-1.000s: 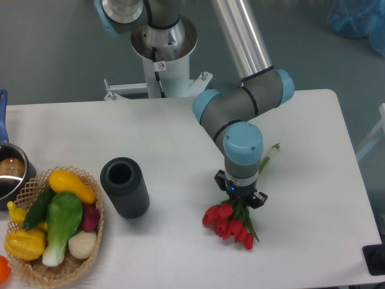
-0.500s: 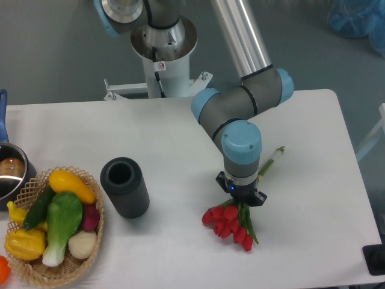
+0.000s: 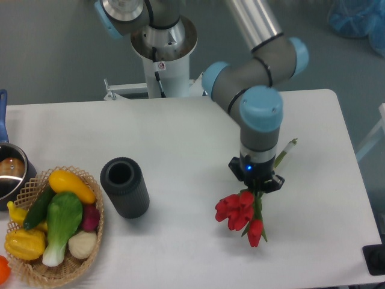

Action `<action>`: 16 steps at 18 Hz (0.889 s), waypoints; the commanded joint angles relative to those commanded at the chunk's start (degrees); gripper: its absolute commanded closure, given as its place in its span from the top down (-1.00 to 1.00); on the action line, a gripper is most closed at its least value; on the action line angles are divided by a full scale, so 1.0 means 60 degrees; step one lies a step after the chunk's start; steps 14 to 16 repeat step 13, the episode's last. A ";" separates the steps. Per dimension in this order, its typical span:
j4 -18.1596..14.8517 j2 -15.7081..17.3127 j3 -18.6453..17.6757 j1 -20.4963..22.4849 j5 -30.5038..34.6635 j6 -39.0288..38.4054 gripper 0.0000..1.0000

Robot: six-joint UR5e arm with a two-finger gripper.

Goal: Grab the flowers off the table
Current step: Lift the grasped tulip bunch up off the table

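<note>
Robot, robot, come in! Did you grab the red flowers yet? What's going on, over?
Gripper shut on the flowers. Red heads hang below it, stems poke out behind the wrist. Black cylinder and basket sit far left, nothing in the way.

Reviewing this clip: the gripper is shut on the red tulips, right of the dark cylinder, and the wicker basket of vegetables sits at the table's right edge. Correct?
Not quite. The wicker basket sits at the left edge of the table, not the right. The rest holds in the camera view: the gripper is shut on the red tulips, which are right of the dark cylinder.
</note>
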 joint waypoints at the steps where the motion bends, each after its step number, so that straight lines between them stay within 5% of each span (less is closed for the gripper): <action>1: -0.0044 0.0044 0.0088 -0.0029 -0.0029 0.0000 -1.00; 7: -0.1947 0.0117 0.1435 0.0116 0.0014 0.0454 -1.00; 16: -0.2081 0.0162 0.1466 0.0395 0.0073 0.0747 -1.00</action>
